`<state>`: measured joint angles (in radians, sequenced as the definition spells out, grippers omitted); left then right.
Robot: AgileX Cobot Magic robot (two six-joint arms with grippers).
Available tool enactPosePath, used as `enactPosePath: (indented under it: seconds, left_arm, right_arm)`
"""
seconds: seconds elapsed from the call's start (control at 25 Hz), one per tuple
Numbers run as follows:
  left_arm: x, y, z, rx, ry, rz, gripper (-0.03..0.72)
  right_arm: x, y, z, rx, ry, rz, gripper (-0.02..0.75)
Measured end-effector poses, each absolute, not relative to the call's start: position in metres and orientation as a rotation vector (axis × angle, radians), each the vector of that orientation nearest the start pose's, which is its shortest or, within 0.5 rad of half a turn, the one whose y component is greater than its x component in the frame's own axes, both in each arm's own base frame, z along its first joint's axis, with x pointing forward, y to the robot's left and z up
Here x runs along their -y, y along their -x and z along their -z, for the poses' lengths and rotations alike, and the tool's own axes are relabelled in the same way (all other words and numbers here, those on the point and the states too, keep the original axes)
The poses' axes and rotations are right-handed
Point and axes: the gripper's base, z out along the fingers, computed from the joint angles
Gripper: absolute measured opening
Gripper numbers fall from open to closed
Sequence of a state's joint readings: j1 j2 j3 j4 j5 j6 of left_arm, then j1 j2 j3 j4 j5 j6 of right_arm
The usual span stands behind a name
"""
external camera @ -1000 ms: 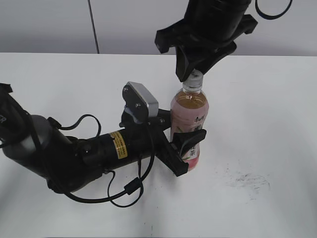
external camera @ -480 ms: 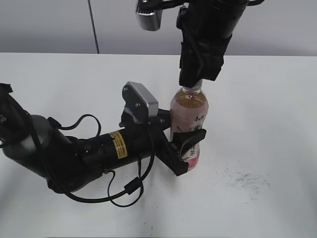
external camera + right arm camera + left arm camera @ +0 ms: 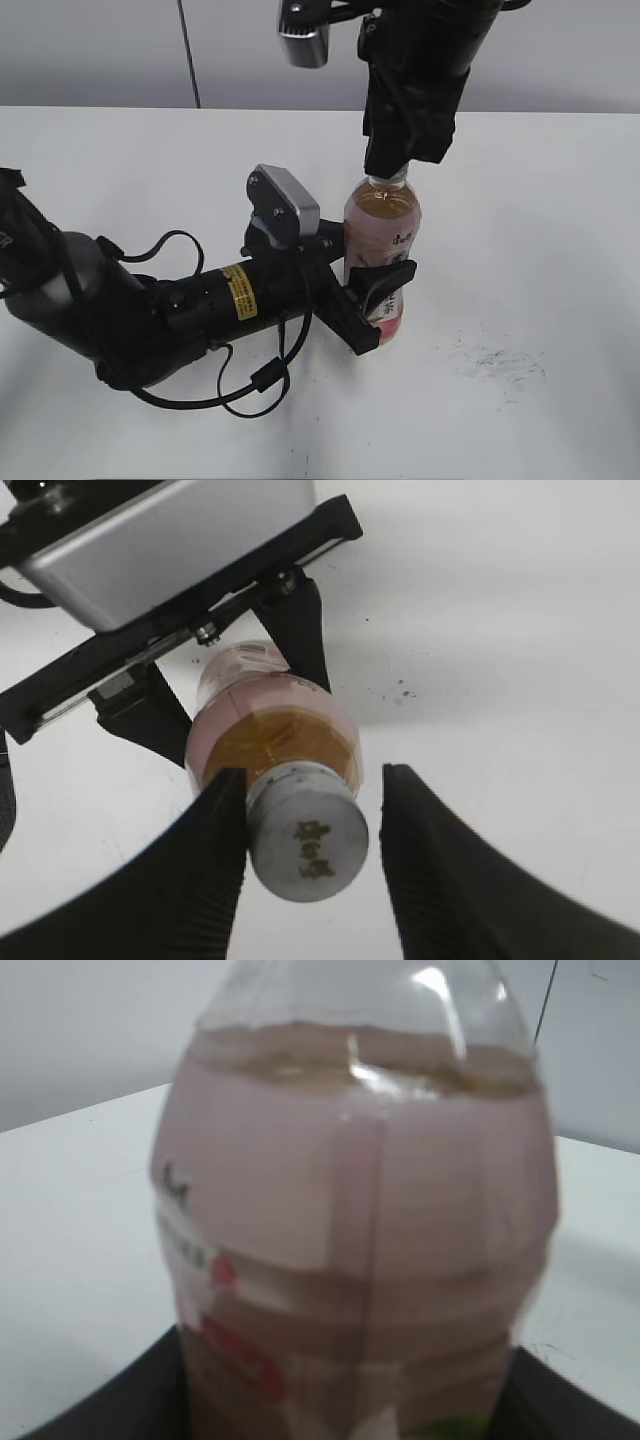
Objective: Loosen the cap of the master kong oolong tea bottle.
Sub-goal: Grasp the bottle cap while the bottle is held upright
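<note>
The master kong oolong tea bottle [image 3: 385, 215] stands upright on the white table, amber tea above a pink-and-white label. My left gripper [image 3: 378, 300] is shut on its lower body; in the left wrist view the bottle [image 3: 360, 1210] fills the frame between the black jaws [image 3: 345, 1405]. My right gripper [image 3: 400, 160] hangs straight above the bottle top and hides the cap in the exterior view. In the right wrist view the white cap [image 3: 308, 832] sits between the open fingers [image 3: 312, 775]. The left finger touches it and the right finger stands off with a gap.
The left arm lies low across the table [image 3: 560, 250] with a loose black cable loop [image 3: 262, 380] in front of it. Dark scuff marks [image 3: 500, 360] are on the table right of the bottle. A grey wall runs behind the table.
The right gripper has turned about its own axis over the cap, so its wrist camera now points to the upper left. The bottle and left gripper have not moved.
</note>
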<state>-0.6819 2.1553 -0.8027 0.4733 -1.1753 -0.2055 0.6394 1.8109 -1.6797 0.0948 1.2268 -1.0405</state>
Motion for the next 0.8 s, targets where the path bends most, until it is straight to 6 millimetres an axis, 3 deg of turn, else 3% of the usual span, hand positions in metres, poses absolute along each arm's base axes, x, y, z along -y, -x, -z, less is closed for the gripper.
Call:
enactPosePath:
  seconds: [0.12,0.24,0.4,0.56,0.68,0.8]
  left_arm:
    - [0.261,-0.260,-0.094,-1.532,-0.890,0.878,0.382]
    - [0.261,-0.260,-0.094,-1.532,-0.890,0.877,0.382]
    - [0.261,-0.260,-0.094,-1.532,-0.890,0.877,0.382]
    - [0.261,-0.260,-0.094,-1.532,-0.890,0.877,0.382]
    - [0.261,-0.260,-0.094,-1.532,-0.890,0.877,0.382]
    - [0.261,-0.260,-0.094,-1.532,-0.890,0.877,0.382]
  right_arm:
    - [-0.237,-0.297,-0.321,-1.949,2.005,-0.125,0.371]
    - [-0.237,-0.291,-0.333,-2.138,1.755,-0.236,0.445]
    - [-0.235,-0.294,-0.346,-2.447,1.263,-0.287,0.540]
    - [-0.231,-0.298,-0.350,-2.652,0.769,-0.316,0.559]
    - [-0.231,-0.298,-0.350,-2.703,0.617,-0.342,0.561]
    - [-0.229,-0.297,-0.341,-2.741,0.578,-0.329,0.563]
